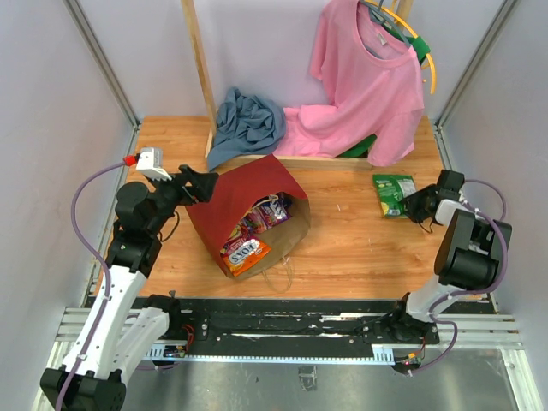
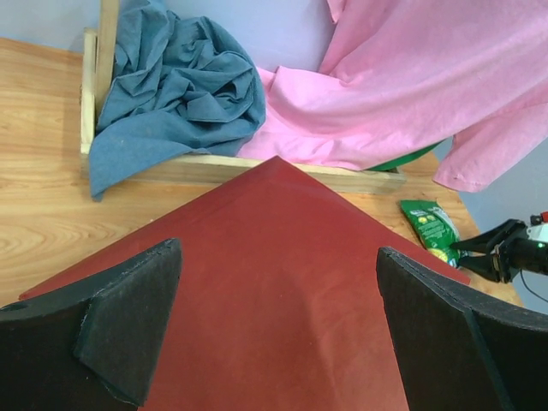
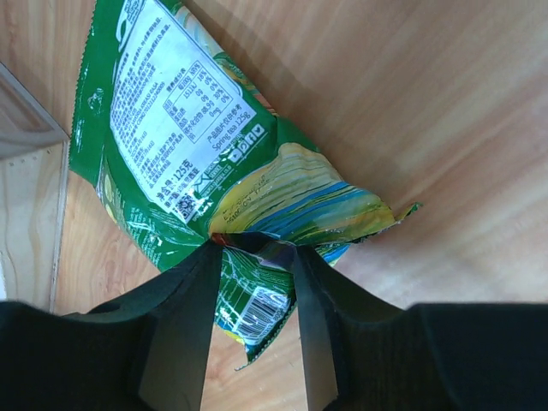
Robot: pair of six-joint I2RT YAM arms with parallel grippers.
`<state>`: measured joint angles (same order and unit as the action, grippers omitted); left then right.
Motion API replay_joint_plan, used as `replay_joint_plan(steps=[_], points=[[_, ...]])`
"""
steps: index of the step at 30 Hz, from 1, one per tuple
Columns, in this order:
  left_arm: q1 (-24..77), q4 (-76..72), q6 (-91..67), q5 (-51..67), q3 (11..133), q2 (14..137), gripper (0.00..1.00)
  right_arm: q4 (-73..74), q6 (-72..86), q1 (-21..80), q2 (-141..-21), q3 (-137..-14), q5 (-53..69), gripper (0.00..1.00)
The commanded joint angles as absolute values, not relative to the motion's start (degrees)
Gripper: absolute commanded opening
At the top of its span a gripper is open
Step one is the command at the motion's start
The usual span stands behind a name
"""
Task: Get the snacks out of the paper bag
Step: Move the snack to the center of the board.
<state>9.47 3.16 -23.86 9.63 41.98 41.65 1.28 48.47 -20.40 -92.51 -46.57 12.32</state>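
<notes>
Wooden table point(image 1: 342, 244), green packet point(image 3: 163, 137) inside right tool point(image 3: 254, 249)

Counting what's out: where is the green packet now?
Top view: the green packet lies on the table, right side, pinched by the right gripper, near the pink shirt.

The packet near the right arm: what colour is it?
The packet is mainly green with a white label; right wrist view shows best.
</notes>
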Motion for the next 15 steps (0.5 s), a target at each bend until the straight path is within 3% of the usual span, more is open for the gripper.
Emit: replay_joint_plan(steps=[1,9,15], points=[[9.58,2.40,-22.16,8.84,41.66,41.40,1.00,2.71,52.55,-19.69,-97.68,-50.09,8.15,0.41],[9.57,2.51,-22.64,9.10,42.12,42.20,1.00,6.59,55.53,-19.04,-105.26,-59.23,6.19,0.40],[9.57,2.42,-23.85,10.17,43.33,43.30,1.00,11.48,53.58,-16.12,-113.00,-72.68,5.69,0.41]])
